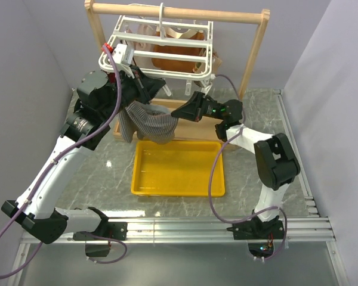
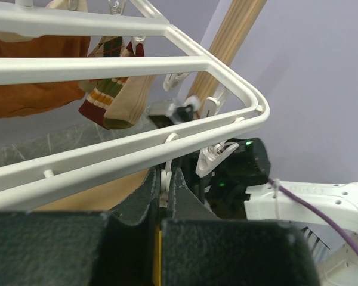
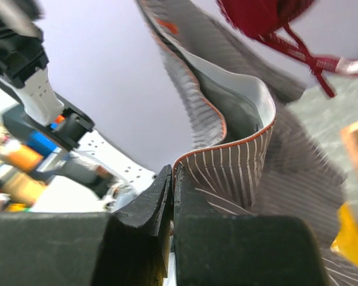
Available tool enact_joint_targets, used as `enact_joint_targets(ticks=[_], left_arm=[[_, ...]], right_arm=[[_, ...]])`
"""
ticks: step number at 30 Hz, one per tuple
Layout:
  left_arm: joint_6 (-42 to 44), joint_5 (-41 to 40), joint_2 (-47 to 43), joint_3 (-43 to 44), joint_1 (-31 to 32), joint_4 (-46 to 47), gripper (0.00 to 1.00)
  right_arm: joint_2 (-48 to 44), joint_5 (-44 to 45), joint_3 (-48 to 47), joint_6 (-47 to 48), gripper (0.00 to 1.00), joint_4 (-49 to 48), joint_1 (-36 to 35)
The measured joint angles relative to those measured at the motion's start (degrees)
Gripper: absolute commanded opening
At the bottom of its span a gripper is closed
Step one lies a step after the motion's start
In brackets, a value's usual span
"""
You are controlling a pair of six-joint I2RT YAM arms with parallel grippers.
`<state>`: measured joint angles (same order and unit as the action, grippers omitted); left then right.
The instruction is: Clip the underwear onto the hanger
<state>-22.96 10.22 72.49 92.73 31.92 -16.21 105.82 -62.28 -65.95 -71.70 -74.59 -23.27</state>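
The grey stone counter [image 1: 259, 119] is hard and smooth, with pale swirls in it. At the back stands a wooden frame [image 1: 253, 56] made of round and flat sticks. Its top bar holds up the hanger [image 1: 167, 70] so that clothes can dangle from it. The hanger is a white plastic grid with bent corners and little clips along its rim. Soft orange-brown clothes [image 1: 178, 56] already hang in it.

A shiny yellow tray [image 1: 179, 173] with low walls sits in the middle of the counter.

The underwear [image 1: 148, 122] is up in the air between the two arms, over the far edge of the tray and just under the front rim of the hanger. It is thin, floppy grey cloth with fine stripes, and it sags in folds. It is lifted this high, I think, so its edge can reach a clip.

The right pincer [image 3: 172, 176] is pressed together and pinches the striped waistband, which curls up stiffly like a ribbon. Something dark red [image 3: 262, 18] hangs just behind it.

The left pincer [image 2: 165, 186] is also pressed together, right under the hanger's rail. A small white clip [image 2: 166, 176] shows between its tips. It looks like it squeezes the clip to open its mouth for the cloth.
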Motion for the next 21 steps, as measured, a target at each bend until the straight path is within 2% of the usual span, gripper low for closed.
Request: enact_joint_targets(ticks=[3, 10, 21], left_arm=[[0.15, 0.20, 0.00, -0.02, -0.04, -0.02, 0.00], [1.03, 2.27, -0.17, -0.90, -0.59, 0.31, 0.00], [2.36, 7.69, -0.28, -2.56, -1.73, 2.54, 0.00]], right_arm=[[-4.07, 0.26, 0.52, 5.22, 0.00, 1.90, 0.90], [-15.93, 1.75, 2.08, 17.27, 0.00, 13.55, 1.29], [-17.22, 1.16, 3.41, 20.92, 0.00, 16.52, 0.94]])
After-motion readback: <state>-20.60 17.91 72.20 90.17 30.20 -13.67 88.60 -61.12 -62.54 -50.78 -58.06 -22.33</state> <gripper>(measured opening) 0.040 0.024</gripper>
